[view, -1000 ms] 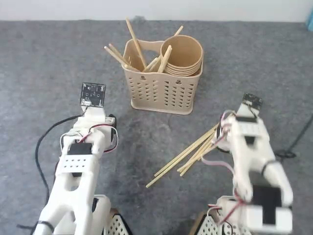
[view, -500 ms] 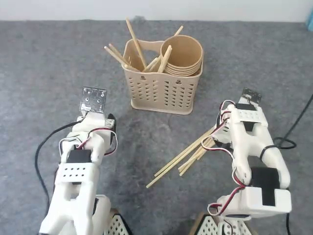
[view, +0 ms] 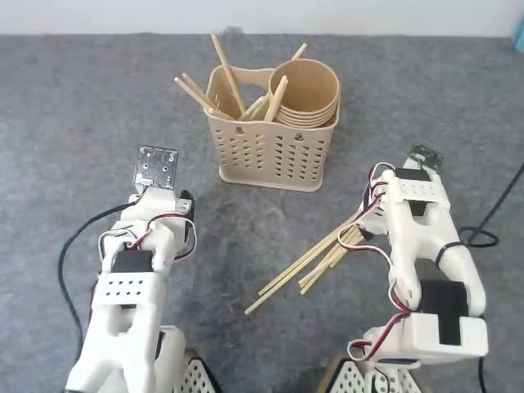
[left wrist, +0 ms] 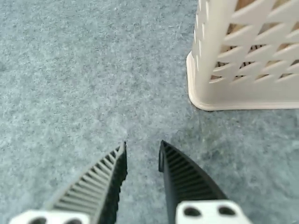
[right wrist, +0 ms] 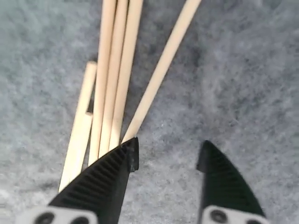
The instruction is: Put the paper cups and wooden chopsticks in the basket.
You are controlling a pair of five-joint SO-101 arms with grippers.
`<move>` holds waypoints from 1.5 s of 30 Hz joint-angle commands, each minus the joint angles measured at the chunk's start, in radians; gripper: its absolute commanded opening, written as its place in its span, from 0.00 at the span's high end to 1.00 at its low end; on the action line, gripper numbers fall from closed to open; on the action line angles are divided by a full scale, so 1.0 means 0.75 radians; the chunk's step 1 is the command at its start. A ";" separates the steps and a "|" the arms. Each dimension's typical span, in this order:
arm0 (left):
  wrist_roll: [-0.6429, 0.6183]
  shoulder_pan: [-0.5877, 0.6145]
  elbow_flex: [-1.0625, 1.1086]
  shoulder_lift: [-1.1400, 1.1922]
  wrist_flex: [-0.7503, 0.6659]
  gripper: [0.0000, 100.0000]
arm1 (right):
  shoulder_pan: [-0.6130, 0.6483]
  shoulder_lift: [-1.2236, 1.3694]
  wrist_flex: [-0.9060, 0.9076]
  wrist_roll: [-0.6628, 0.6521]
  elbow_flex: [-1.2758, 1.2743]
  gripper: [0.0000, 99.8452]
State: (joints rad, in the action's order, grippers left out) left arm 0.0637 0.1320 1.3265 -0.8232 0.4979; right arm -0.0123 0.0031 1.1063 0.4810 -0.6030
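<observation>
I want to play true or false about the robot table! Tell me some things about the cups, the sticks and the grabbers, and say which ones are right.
1. The paper cups sit stacked inside the basket. True.
2. Every wooden chopstick is in the basket. False: a bunch of loose chopsticks lies on the grey mat by the right gripper.
3. The right gripper is open. True.
4. The left gripper holds a chopstick. False: it holds nothing and is over bare mat beside the basket.
5. The basket lies on its side. False: it stands upright.
</observation>
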 commanded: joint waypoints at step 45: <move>0.023 0.006 -0.003 -0.047 -0.002 0.89 | 0.118 -1.284 -0.202 -0.205 0.530 0.99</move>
State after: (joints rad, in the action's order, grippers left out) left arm 0.0637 0.1335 1.3265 -0.8232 0.4979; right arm 0.0046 -0.8101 1.1600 0.4304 -0.2578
